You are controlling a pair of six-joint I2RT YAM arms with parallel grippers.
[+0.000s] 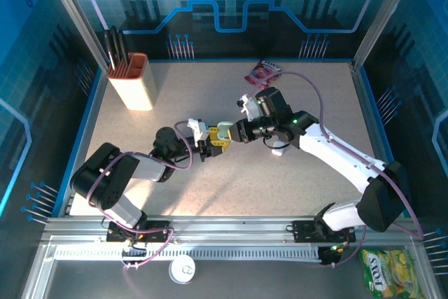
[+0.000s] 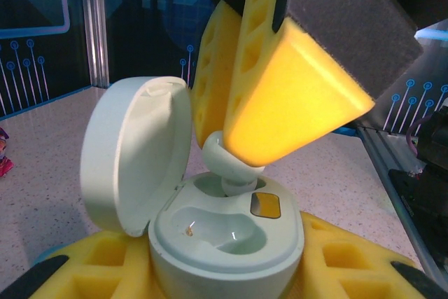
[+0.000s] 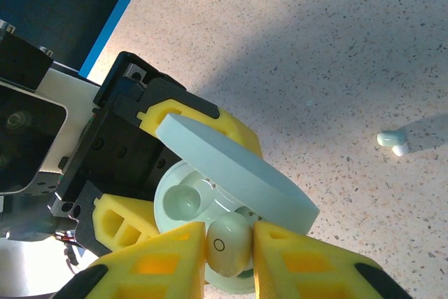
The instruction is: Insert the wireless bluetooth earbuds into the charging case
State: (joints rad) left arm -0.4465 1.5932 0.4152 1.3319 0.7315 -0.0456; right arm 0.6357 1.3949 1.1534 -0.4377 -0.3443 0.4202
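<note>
your left gripper is clamping the open charging case in its jaws; your right gripper is pinching an earbud at a socket, a spare earbud lying on the surface.

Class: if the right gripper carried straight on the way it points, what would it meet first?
Probably the open case, clamped in the left gripper: the earbud pinched by the right gripper sits at one socket's mouth.

Blurred white lettering, unreadable, on the green-yellow snack packet
</note>
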